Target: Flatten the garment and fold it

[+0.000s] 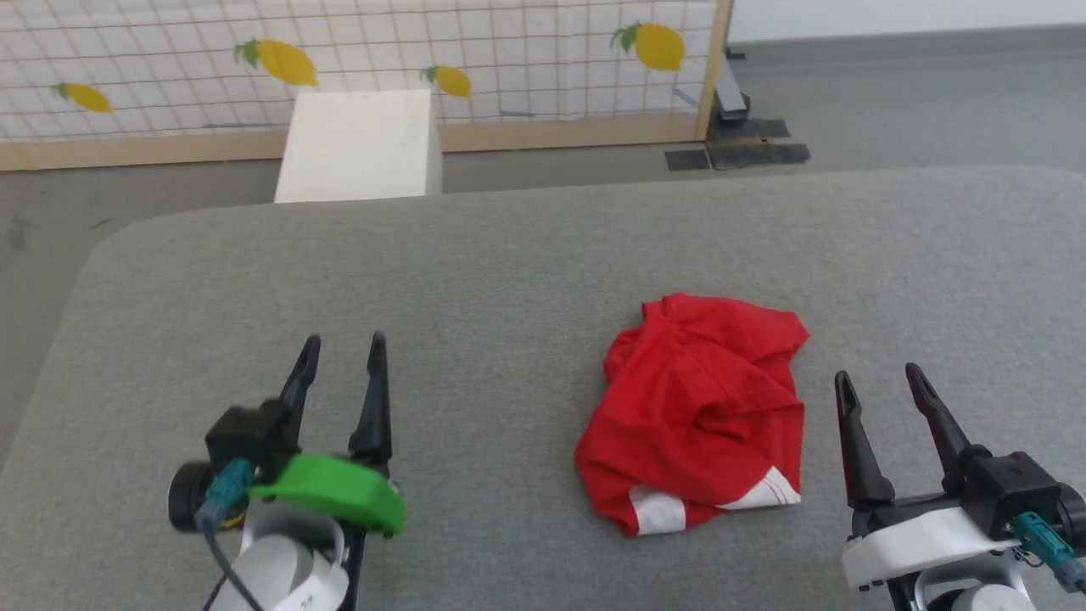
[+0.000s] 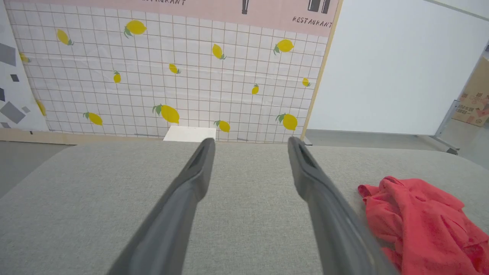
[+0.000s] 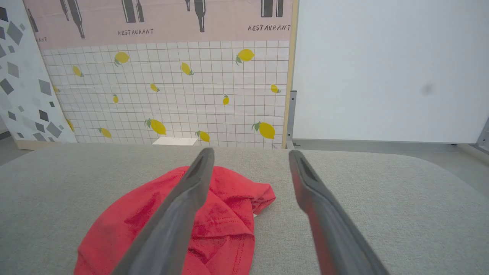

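Observation:
The red garment (image 1: 700, 412) lies crumpled in a heap on the grey padded table (image 1: 509, 280), right of centre, with white trim patches at its near edge. My left gripper (image 1: 344, 352) is open well to the garment's left, nothing between its fingers. My right gripper (image 1: 878, 379) is open just right of the heap, apart from it. The left wrist view shows the garment (image 2: 424, 217) at the lower right, beyond the right finger (image 2: 328, 214). In the right wrist view the garment (image 3: 225, 214) lies under and past the left finger (image 3: 179, 214).
A white box (image 1: 361, 144) stands on the floor beyond the table's far edge. Behind it is a lemon-patterned grid panel (image 1: 365, 59) with a wooden frame. Black tape patches (image 1: 738, 153) mark the floor at the far right.

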Tool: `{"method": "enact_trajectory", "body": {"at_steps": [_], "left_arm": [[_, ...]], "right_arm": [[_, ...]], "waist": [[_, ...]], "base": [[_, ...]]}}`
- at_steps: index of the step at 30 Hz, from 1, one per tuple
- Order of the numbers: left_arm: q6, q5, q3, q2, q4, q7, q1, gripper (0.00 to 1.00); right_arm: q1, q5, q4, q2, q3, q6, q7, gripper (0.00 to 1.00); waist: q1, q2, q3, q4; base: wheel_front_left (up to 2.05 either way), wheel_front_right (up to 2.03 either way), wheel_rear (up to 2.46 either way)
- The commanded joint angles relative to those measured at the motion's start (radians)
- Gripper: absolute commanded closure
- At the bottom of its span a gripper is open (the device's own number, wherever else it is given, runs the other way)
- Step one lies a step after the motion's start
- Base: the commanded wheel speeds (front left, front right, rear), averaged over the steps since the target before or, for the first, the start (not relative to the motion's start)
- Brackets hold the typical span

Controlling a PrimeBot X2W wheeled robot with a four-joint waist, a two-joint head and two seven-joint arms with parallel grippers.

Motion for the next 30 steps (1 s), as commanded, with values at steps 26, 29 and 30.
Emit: {"method": "enact_trajectory", "body": {"at_steps": [26, 29, 30], "left_arm": [[-0.128, 0.167, 0.208, -0.136, -0.058, -0.004, 0.161, 0.00], [-0.129, 0.171, 0.211, -0.139, -0.056, -0.004, 0.159, 0.00], [-0.130, 0.172, 0.212, -0.139, -0.056, -0.004, 0.158, 0.00]], "right_arm": [[0.025, 0.012, -0.020, 0.001, 0.002, -0.002, 0.018, 0.00], [0.021, 0.019, -0.017, 0.001, 0.003, -0.002, 0.016, 0.00], [0.020, 0.021, -0.016, 0.001, 0.003, -0.002, 0.016, 0.00]], "waist": [[0.0000, 0.0000, 0.006, 0.058], [0.0000, 0.0000, 0.009, 0.058], [0.0000, 0.0000, 0.010, 0.059]], "base": [[0.00, 0.00, 0.00], [0.00, 0.00, 0.00], [0.00, 0.00, 0.00]]}}
